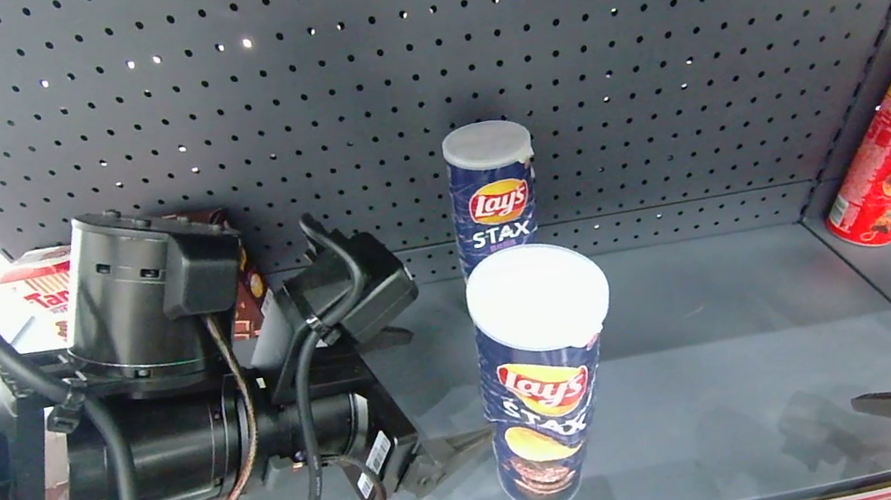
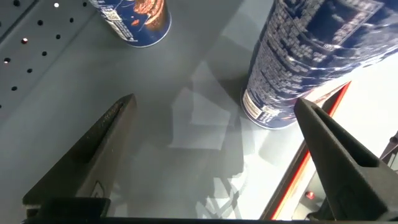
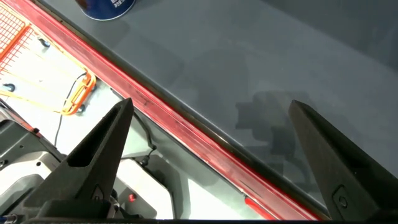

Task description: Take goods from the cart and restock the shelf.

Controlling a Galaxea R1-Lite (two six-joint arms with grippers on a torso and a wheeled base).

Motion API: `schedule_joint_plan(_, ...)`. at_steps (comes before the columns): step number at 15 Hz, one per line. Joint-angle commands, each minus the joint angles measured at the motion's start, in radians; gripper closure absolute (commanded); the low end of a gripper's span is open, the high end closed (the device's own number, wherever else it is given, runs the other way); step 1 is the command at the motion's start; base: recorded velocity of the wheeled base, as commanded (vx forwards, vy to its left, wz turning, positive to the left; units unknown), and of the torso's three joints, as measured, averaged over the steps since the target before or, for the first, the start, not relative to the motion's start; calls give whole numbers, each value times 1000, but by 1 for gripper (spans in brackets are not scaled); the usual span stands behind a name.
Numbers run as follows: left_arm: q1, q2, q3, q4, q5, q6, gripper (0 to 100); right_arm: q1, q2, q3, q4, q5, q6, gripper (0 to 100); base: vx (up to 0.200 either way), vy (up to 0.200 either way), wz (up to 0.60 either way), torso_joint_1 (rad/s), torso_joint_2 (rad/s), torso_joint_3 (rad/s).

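Head view: front can [image 1: 546,379] upright at frame centre on shelf [image 1: 752,379], lined before rear can [image 1: 490,192], likely for facing; left gripper [image 2: 214,109] spread, empty, just beside it; right gripper [image 3: 211,104] spread, empty, lower right.

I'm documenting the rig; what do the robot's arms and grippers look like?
The left arm is black cylindrical housings with looped black cables, a brownish braided cable and white labels. The left gripper and right gripper have dark, tapered, wedge-shaped jaws.
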Motion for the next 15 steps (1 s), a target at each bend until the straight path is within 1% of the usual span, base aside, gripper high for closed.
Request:
schedule_joint_plan(1,-1,-3,8,1,0,0,0,0,1,0,-1,0,0,0,0,0,0,0,0,0)
schedule_joint_plan(4,8,-33,39,7,6,0,0,0,-1,1,-1,0,0,0,0,0,0,0,0,0)
schedule_joint_plan(6,14,-43,59,7,40,0,0,0,1,0,-1,1,0,0,0,0,0,0,0,0)
schedule_joint_plan(8,33,-31,42,1,68,0,0,0,1,0,-1,0,0,0,0,0,0,0,0,0)
schedule_joint_plan(10,40,1,16,1,80,-2,0,-1,-2,1,-1,0,1,0,0,0,0,0,0,0)
schedule_joint_plan(13,46,46,-23,1,81,-2,0,-1,-4,1,-1,0,1,0,0,0,0,0,0,0)
schedule_joint_plan(15,42,50,-32,1,81,0,0,-1,-1,-2,-1,0,1,0,0,0,0,0,0,0)
